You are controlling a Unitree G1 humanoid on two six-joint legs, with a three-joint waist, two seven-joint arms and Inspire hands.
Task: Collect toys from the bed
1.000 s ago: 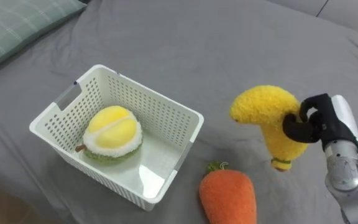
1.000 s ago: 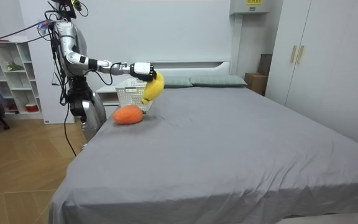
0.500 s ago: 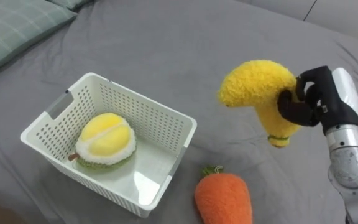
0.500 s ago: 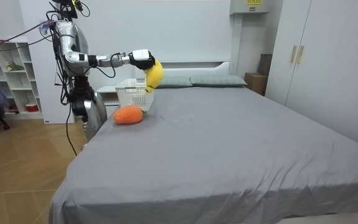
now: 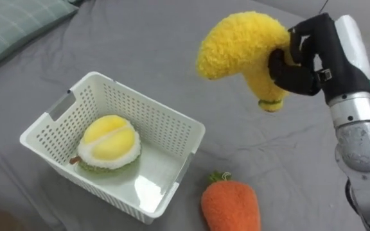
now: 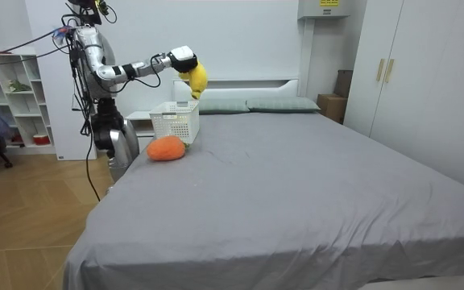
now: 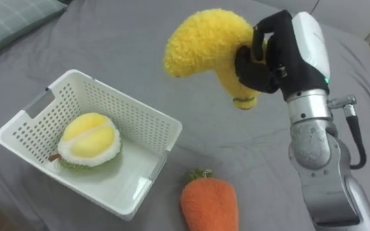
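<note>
Grey bed (image 5: 140, 38), durian (image 5: 108, 144) in basket (image 5: 153, 119), carrot (image 5: 231, 206) beside, robot hand (image 5: 304, 58) clutching banana (image 5: 239, 42)

R hand (image 5: 313, 54) w/ banana plush (image 5: 243, 42) raised higher, nearer the basket (image 5: 172, 119), arm lifted in room view

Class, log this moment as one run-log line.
right hand: shut on banana, held above bed | basket: durian inside | carrot: on bed, by basket

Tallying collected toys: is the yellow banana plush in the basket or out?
Out. The right hand grips the banana plush up in the air, clear of the white basket, which holds a durian plush.
</note>
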